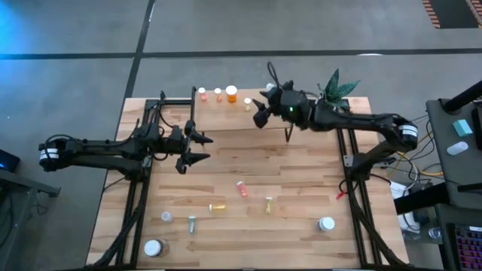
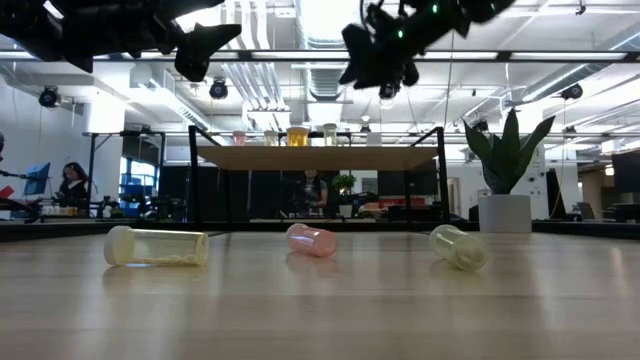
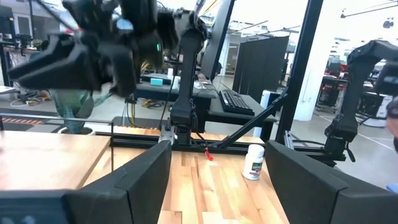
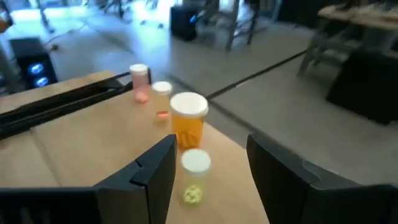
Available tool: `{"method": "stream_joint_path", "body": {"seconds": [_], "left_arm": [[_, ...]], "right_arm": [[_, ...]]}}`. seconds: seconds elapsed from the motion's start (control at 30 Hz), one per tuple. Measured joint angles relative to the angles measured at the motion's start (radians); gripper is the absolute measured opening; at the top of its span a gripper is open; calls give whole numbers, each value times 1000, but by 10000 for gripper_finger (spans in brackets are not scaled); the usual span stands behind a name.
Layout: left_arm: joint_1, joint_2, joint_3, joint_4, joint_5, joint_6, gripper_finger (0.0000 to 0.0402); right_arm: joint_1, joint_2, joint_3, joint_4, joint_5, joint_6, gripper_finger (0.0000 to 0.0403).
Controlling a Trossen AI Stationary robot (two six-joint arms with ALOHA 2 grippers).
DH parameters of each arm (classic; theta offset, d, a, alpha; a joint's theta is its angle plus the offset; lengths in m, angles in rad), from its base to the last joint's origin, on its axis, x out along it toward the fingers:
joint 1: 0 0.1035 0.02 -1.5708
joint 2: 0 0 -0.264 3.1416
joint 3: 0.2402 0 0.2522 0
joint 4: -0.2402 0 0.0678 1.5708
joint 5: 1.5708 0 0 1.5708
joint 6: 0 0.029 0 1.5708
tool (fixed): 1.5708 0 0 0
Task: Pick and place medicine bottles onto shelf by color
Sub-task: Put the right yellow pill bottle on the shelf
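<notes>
The shelf (image 1: pixel 226 117) stands along the table's far edge. On it stand a pink bottle (image 4: pixel 139 82), a small bottle (image 4: pixel 161 96), an orange bottle (image 4: pixel 187 124) and a yellow bottle (image 4: pixel 195 177), all white-capped and upright. My right gripper (image 1: pixel 258 113) hovers open above the shelf, just on the near-right side of the yellow bottle (image 1: pixel 248 103) and clear of it. My left gripper (image 1: pixel 209 147) waits open over the table's left half, holding nothing. More medicine bottles lie on the table: red (image 1: pixel 242 188), yellow (image 1: pixel 218 206), yellow-green (image 1: pixel 268 203) and green (image 1: pixel 192 223).
White-capped bottles stand near the front edge (image 1: pixel 154 247), (image 1: pixel 166 217), (image 1: pixel 326 223). A potted plant (image 1: pixel 337 86) sits at the shelf's right end, behind my right arm. The shelf's black legs (image 2: pixel 192 180) rise from the table.
</notes>
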Motion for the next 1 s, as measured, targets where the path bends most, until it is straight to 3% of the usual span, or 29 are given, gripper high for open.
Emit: {"method": "stream_joint_path", "body": {"seconds": [0.23, 0.4, 0.6, 0.73, 1.0], "left_arm": [[0, 0, 0, 0, -4, -5, 244], [-1, 0, 0, -1, -4, -6, 244], [-1, 0, 0, -1, -4, -6, 244], [-1, 0, 0, -2, -4, -6, 244], [-1, 0, 0, -2, -4, -6, 244]], "right_arm": [[-52, 129, 383, -488, -172, -1, 187], [-104, 258, 632, -768, -182, -60, 187], [-190, 395, 869, -985, -390, -102, 187], [-198, 478, 976, -1064, -493, -219, 187], [-186, 586, 1098, -1157, -518, -323, 187]]}}
